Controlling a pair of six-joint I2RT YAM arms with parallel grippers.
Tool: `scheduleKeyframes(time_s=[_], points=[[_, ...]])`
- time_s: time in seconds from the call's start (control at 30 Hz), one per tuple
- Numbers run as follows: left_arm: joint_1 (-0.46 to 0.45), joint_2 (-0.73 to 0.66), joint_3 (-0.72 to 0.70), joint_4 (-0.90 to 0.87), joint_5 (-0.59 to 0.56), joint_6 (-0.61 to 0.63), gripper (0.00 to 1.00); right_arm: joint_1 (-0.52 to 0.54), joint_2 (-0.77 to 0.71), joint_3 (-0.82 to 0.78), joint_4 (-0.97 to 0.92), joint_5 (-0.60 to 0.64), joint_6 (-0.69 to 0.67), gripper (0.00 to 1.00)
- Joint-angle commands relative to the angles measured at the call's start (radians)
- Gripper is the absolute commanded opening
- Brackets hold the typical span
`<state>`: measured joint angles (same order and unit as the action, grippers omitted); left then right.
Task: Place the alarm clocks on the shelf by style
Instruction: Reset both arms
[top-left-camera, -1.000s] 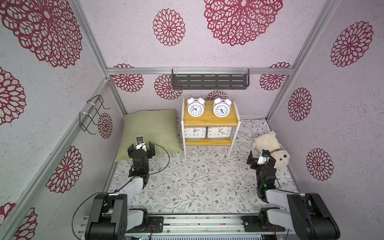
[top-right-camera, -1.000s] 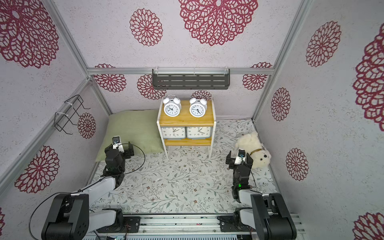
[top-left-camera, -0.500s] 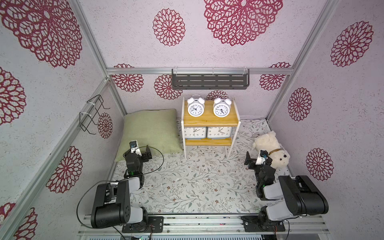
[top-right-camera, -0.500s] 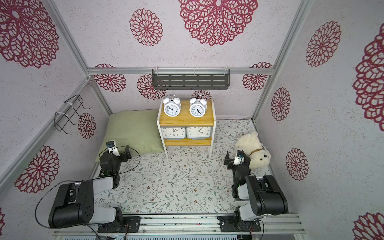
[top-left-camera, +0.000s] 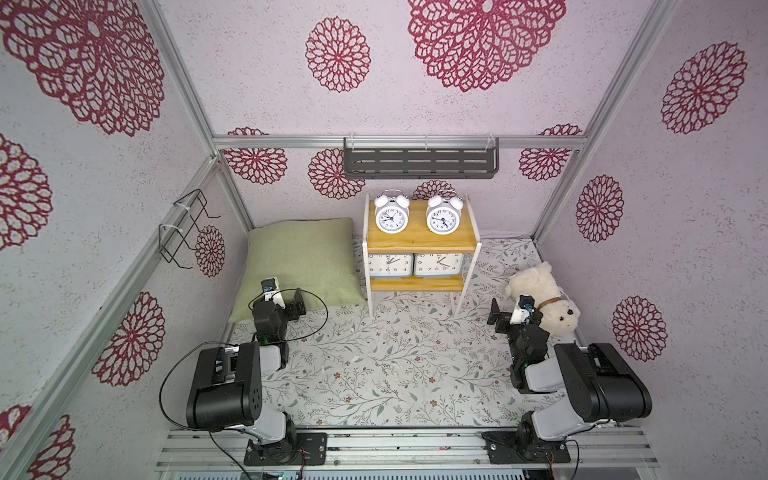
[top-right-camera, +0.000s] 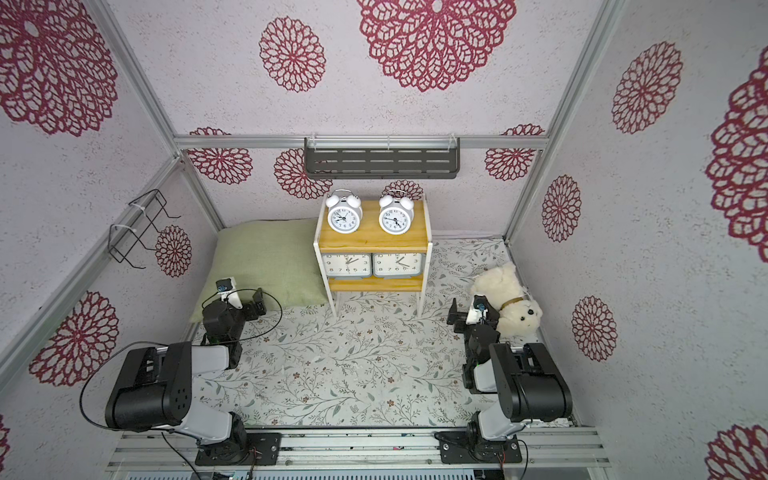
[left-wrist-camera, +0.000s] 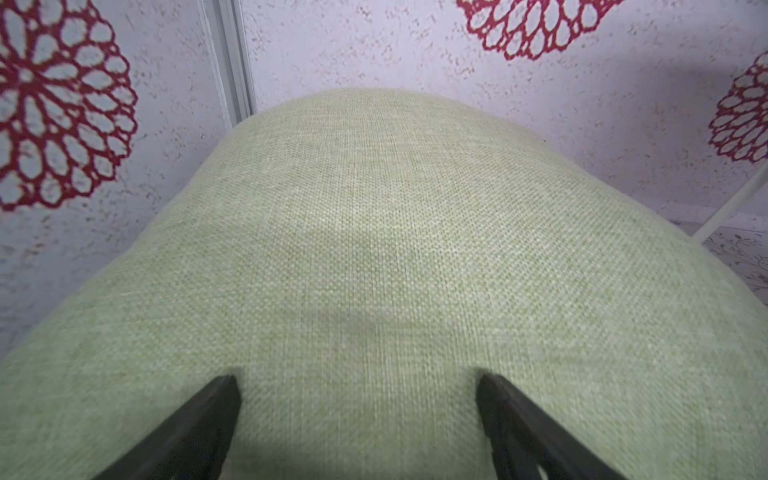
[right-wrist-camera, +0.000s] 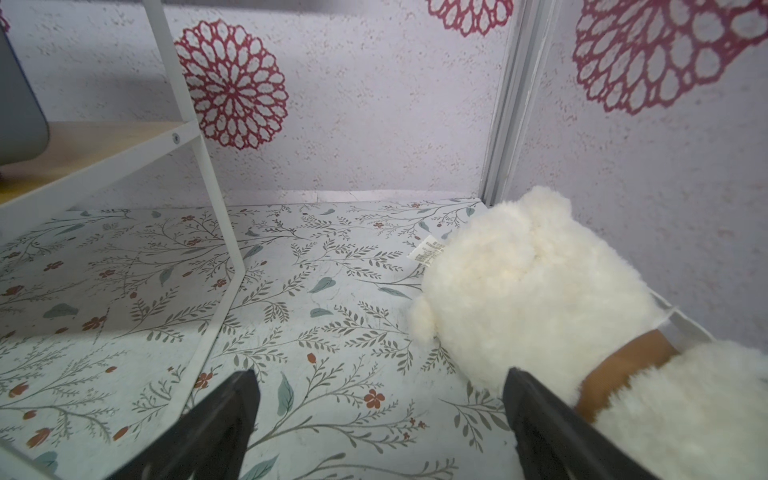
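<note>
- Black on grey at the near rail (top-left-camera: 407, 442): found both arm bases bolted there, arms folded low over the floral mat (top-left-camera: 395, 353).
- Found the left gripper (left-wrist-camera: 357, 382) released, jaws spread wide, nothing between them, just above the near edge of the pillow (left-wrist-camera: 374, 249).
- Found the right gripper (right-wrist-camera: 380, 378) released and empty too, low over the mat, one finger (right-wrist-camera: 540, 424) just beside the dog (right-wrist-camera: 519, 291); could not tell whether touching.
- Saw the green pillow lying flat in the far left corner, right against the shelf's left side.
- Saw the white dog lying on the mat by the right wall, brown collar on, near the shelf's right legs but apart from them.
- Farther back, made out the shelf (top-left-camera: 419, 245) at the back wall, between pillow and dog.
- On its lower board, counted the left boxy clock (top-left-camera: 390, 266) and right boxy clock (top-left-camera: 439, 266) side by side, just about touching, faces forward.
- On its top board, counted the left round clock (top-left-camera: 391, 216) and right round clock (top-left-camera: 443, 218), upright, apart, faces forward.
- Farthest off, noted the slotted rack (top-left-camera: 419, 162) on the back wall above the shelf and the wire basket (top-left-camera: 183, 228) on the left wall.
</note>
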<state>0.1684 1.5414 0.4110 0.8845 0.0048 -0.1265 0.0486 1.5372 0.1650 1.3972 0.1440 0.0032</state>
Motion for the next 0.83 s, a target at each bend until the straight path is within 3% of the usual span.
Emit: scheduleKeyframes(time_s=[0.0,0.8], points=[[-0.002,0.002,0.014,-0.032,-0.032,-0.016,0.97,-0.001,-0.005,0.012,0.002,0.02,0.024,0.99],[-0.011,0.005,0.015,-0.026,-0.047,-0.008,0.97,-0.001,-0.005,0.013,0.002,0.022,0.024,0.99]])
